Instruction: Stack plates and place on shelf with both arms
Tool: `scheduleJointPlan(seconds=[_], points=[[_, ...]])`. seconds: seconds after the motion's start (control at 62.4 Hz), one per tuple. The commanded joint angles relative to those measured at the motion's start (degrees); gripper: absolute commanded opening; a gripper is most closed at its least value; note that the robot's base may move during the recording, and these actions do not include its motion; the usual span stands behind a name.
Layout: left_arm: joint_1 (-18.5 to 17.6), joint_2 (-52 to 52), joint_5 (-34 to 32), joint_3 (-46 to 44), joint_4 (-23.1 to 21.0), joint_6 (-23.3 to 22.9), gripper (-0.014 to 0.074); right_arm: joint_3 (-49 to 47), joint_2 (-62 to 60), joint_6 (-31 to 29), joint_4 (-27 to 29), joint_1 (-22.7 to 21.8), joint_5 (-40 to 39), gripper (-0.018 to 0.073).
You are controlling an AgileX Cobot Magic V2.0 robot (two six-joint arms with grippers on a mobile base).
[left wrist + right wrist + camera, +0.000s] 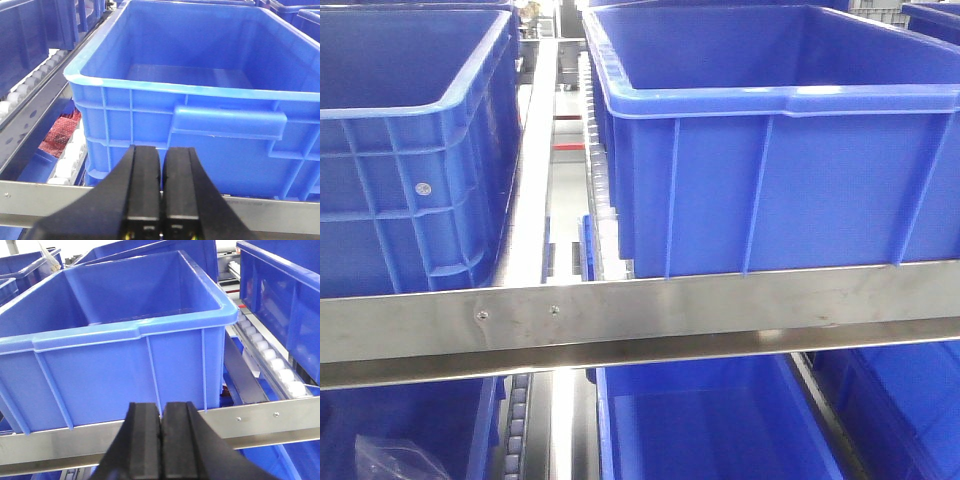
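Observation:
No plates show in any view. My left gripper (161, 152) is shut with nothing between its black fingers; it hovers before the handle side of an empty blue crate (210, 100), just above the shelf's metal rail (45, 197). My right gripper (162, 407) is also shut and empty, in front of another empty blue crate (115, 355) and over the steel front rail (270, 422). Neither arm appears in the front view.
The shelf (640, 315) carries two large blue crates (770, 150) (410, 140) on its upper level and more blue bins (720, 420) below. White roller tracks (272, 357) run beside the crates. A red mesh item (60, 135) lies lower left.

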Motion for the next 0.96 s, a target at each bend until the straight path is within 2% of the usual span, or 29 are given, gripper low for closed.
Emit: scheduleJointPlan(seconds=[0.0,0.946], points=[[-0.4,-1.1,-5.5,1.2,-0.1,-0.6,0.0101,-0.9,-1.1,-0.2,-0.7,-0.3,-5.2,0.0048],[-0.4,-1.1,-4.9,1.2,0.0,-0.6,0.0101,-0.9,-1.1,-0.2,-0.7,-0.3,-5.2,0.0048]])
